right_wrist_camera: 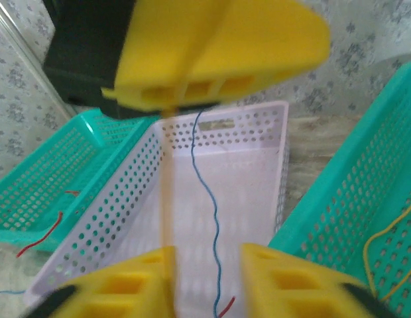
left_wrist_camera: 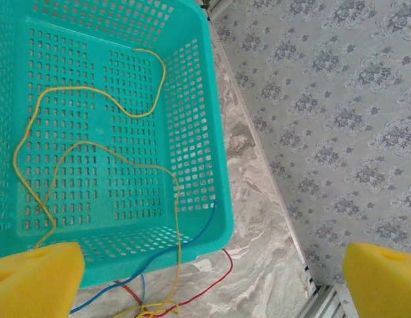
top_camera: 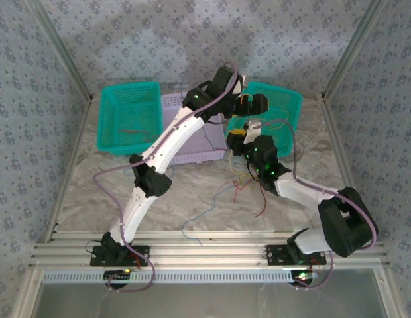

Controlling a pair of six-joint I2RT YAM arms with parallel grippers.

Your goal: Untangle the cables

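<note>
Your hair-thin red, blue and yellow cables (top_camera: 245,185) tangled on the table (top_camera: 192,189), 5 o'clock of the lilac basket (top_camera: 209,149), yellow strand (left_wrist_camera: 93,149) in the teal basket (left_wrist_camera: 192,132), left end effector (left_wrist_camera: 212,265) spread wide, right end effector (right_wrist_camera: 207,262) around a yellow strand (right_wrist_camera: 209,192), pinch unclear

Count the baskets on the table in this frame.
3. The left teal basket sits at the far left of the table, the pale purple basket in the middle, partly covered by an arm, and the right teal basket at the far right. No more appear hidden.
</note>
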